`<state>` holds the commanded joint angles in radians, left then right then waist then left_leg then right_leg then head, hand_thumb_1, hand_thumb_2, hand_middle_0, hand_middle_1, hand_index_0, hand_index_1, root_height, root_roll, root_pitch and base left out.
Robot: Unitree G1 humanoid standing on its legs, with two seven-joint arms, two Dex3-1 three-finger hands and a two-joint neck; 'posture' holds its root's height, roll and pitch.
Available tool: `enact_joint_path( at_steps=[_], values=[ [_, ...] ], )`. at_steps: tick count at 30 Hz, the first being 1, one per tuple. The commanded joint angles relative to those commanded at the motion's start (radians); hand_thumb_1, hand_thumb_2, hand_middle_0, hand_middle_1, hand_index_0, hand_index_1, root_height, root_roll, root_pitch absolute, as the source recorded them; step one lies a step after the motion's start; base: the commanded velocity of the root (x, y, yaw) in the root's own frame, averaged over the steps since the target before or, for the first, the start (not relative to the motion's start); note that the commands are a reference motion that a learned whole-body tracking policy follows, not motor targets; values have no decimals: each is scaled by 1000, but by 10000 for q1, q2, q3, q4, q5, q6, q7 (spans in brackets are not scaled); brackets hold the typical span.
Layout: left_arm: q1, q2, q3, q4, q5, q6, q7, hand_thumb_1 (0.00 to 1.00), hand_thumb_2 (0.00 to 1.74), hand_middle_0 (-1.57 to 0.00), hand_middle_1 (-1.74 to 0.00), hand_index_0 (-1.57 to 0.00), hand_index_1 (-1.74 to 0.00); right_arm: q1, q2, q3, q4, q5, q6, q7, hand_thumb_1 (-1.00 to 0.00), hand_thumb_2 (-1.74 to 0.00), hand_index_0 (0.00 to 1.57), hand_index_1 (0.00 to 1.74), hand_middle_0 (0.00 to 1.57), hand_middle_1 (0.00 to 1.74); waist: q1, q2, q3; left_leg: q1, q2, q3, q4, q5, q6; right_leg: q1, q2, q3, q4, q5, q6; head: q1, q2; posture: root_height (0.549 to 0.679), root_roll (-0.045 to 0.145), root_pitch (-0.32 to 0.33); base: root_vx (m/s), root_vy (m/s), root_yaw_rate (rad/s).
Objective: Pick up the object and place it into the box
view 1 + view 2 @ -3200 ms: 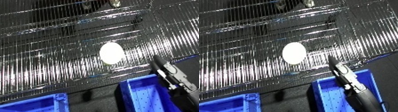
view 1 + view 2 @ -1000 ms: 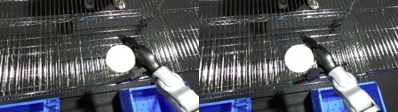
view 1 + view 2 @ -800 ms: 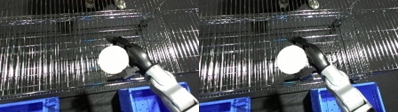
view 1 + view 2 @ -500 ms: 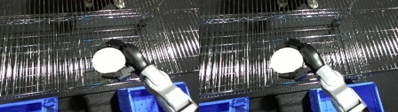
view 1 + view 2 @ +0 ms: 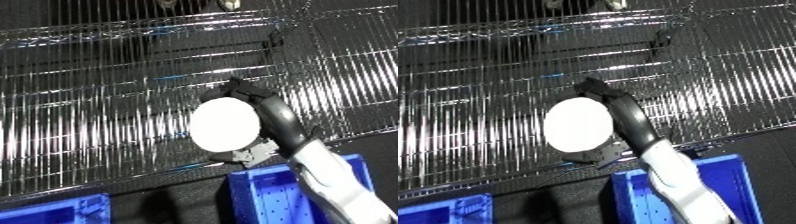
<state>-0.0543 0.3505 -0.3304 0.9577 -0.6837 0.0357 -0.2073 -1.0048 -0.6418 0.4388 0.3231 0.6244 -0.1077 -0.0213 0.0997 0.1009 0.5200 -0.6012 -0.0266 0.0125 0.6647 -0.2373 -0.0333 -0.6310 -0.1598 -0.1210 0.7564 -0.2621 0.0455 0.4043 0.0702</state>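
storeroom or workshop: chrome wire shelving (image 5: 107,115), blue plastic bins (image 5: 727,190).

We see open wire shelf (image 5: 98,125) across the left and upper frame, nothing standing on it. At the lower right, the blue plastic bin (image 5: 266,192) lies open-topped, partly covered by our white forearm (image 5: 333,175) crossing it.

You are looking into a dim scene where overhead light is glaring off the wire shelf (image 5: 98,130) in bright streaks, strongest at left and right of centre. The white object (image 5: 225,125) is blowing out featureless, while the upper edge is sinking into soft, blurred darkness.
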Motion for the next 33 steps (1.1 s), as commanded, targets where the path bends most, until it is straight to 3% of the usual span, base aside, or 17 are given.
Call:
enact_joint_path(
  at_steps=[5, 11, 16, 19, 27, 33],
  values=[
    [279, -251, 424, -134, -28, -12, 189, 0, 0, 0, 0, 0, 0, 1604, -371, -1166, -2175, -780, -198, -601, -750, -1305, 1178, 1305, 1178, 1305, -432, -138, 0, 128, 67, 163, 44, -126, 34, 75, 135, 164, -84, 12, 6, -462, -51, 635, 69, 137, -31, 52, -156],
    [485, -494, 894, -24, -13, -147, 323, 0, 0, 0, 0, 0, 0, 3368, -659, -2586, -3738, -994, -957, -1598, -750, -1305, 1178, 1305, 1178, 1305, -867, -325, 0, 281, 160, 352, 33, -223, 61, 199, 298, 299, -177, 20, 14, -796, -363, 636, 67, 135, -23, 25, -122],
    [505, -634, 1166, 108, -95, -177, 417, 0, 0, 0, 0, 0, 0, 4837, -542, -3705, -4390, -1003, -1743, -2770, -750, -1305, 1178, 1305, 1178, 1305, -1189, -468, 0, 448, 235, 491, -79, -273, 74, 318, 453, 400, -277, 33, 53, -999, -599, 638, 62, 136, -22, 17, -132],
    [501, -706, 1263, 140, -173, -203, 485, 0, 0, 0, 0, 0, 0, 5794, -319, -4206, -4501, -964, -2142, -3165, -750, -1305, 1178, 1305, 1178, 1305, -1399, -541, 0, 542, 279, 579, -137, -305, 84, 372, 538, 464, -346, 57, 85, -915, -752, 639, 60, 136, -29, 14, -149],
    [550, -729, 1352, 224, -472, -326, 665, 0, 0, 0, 0, 0, 0, 7425, 106, -4607, -3121, -235, -2857, -2924, -750, -1305, 1178, 1305, 1178, 1305, -1774, -654, 0, 849, 349, 748, -255, -392, 100, 624, 694, 590, -646, 141, 101, 239, -1684, 643, 59, 131, -27, 4, -123],
    [459, -629, 1041, 325, -807, -286, 742, 0, 0, 0, 0, 0, 0, 7790, -53, -4277, -842, 719, -2445, -2072, -750, -1305, 1178, 1305, 1178, 1305, -1795, -592, 0, 1092, 299, 720, -338, -427, 93, 852, 704, 635, -807, 158, 26, 1437, -2525, 645, 63, 118, -10, 7, -38]
  ],
)
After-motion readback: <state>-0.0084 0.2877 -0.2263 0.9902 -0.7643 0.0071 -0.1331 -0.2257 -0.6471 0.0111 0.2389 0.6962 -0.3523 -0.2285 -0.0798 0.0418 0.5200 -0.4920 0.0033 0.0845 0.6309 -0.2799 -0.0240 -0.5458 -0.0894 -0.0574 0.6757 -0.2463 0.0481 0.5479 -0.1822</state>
